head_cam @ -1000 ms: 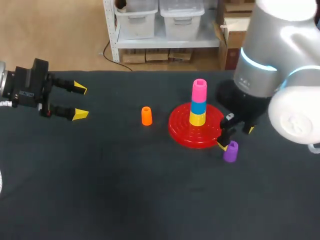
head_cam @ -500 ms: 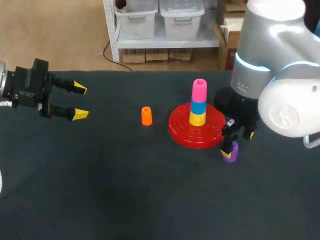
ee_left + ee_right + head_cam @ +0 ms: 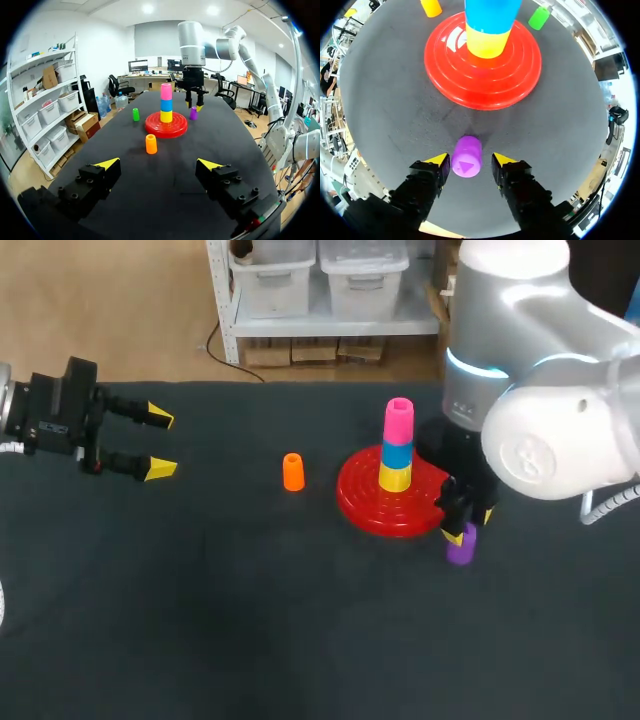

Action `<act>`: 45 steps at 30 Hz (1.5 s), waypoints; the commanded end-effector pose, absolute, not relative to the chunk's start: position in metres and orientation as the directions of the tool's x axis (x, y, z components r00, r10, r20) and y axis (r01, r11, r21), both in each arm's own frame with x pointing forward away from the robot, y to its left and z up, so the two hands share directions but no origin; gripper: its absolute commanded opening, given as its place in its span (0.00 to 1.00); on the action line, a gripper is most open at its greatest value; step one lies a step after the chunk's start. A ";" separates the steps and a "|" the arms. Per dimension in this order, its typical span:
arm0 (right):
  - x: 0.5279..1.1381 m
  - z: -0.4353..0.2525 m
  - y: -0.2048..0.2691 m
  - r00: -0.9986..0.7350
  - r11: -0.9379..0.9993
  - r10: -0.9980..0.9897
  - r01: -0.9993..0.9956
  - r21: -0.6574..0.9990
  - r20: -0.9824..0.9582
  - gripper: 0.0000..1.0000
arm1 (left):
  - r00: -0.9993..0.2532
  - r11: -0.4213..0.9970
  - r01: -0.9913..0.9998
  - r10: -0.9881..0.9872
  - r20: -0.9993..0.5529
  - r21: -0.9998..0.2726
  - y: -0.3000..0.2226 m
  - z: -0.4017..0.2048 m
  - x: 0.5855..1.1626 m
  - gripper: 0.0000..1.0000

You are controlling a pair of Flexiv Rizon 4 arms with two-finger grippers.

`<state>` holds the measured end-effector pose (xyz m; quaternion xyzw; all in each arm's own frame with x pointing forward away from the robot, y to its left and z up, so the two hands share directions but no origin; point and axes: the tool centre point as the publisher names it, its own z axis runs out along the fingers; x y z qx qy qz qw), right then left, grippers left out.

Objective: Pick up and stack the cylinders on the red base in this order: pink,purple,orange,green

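Note:
The red base point(image 3: 360, 502) carries a stack of a yellow, a blue and a pink cylinder point(image 3: 399, 420). Just right of it stands the purple cylinder point(image 3: 461, 549), upright. My right gripper point(image 3: 470, 525) hangs over it. In the right wrist view the purple cylinder point(image 3: 466, 150) sits between the fingers of the right gripper point(image 3: 468, 160), which is open with a narrow gap on each side. The orange cylinder point(image 3: 292, 472) stands left of the base. The green cylinder point(image 3: 538, 17) is beyond the base. My left gripper point(image 3: 155, 443) is open and empty at the far left.
The right arm's bulky links point(image 3: 540, 430) hang over the table's right back part and hide the green cylinder in the head view. In the left wrist view the orange cylinder point(image 3: 151, 143) stands between my left gripper point(image 3: 159, 163) and the base point(image 3: 166, 129).
My right arm has swung left and come down over the purple cylinder, and its fingers have drawn closer together around it. The left arm and the cylinders have kept still.

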<state>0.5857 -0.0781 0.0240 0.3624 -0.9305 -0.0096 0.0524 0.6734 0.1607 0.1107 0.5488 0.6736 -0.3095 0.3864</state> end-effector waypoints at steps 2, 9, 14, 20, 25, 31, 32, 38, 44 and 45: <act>0.583 0.024 -0.078 -0.734 0.739 -0.673 -0.671 0.054 0.094 0.45 | -0.096 0.205 0.979 0.498 -0.862 0.010 0.161 0.110 0.673 1.00; 0.583 0.051 -0.083 -0.751 0.752 -0.657 -0.659 -0.007 0.064 0.00 | -0.096 0.205 0.979 0.498 -0.862 0.010 0.161 0.110 0.673 1.00; 0.601 0.107 -0.092 -0.742 0.740 -0.670 -0.669 -0.066 0.008 0.00 | -0.096 0.205 0.979 0.498 -0.862 0.010 0.161 0.110 0.673 1.00; 0.653 0.170 -0.090 -0.618 0.616 -0.786 -0.783 -0.088 -0.006 0.00 | -0.096 0.205 0.979 0.498 -0.862 0.010 0.161 0.110 0.673 1.00; 0.694 0.200 -0.074 -0.488 0.486 -0.873 -0.871 -0.076 0.015 0.00 | -0.096 0.205 0.979 0.498 -0.862 0.010 0.161 0.110 0.673 1.00; 0.728 0.211 -0.042 -0.362 0.361 -0.931 -0.932 -0.032 0.040 0.00 | -0.096 0.205 0.979 0.498 -0.862 0.010 0.161 0.110 0.673 1.00; 0.731 0.211 -0.036 -0.345 0.344 -0.938 -0.939 -0.022 0.046 0.00 | -0.096 0.205 0.979 0.498 -0.862 0.010 0.161 0.110 0.673 1.00; 0.734 0.201 -0.014 -0.290 0.292 -0.956 -0.956 0.040 0.055 0.00 | -0.096 0.205 0.979 0.498 -0.862 0.010 0.161 0.110 0.673 1.00; 0.725 0.196 -0.007 -0.273 0.279 -0.960 -0.956 0.089 0.067 0.00 | -0.096 0.205 0.979 0.498 -0.862 0.010 0.161 0.110 0.673 1.00; 0.723 0.195 -0.008 -0.272 0.279 -0.960 -0.956 0.097 0.071 0.00 | -0.096 0.205 0.979 0.498 -0.862 0.010 0.161 0.110 0.673 1.00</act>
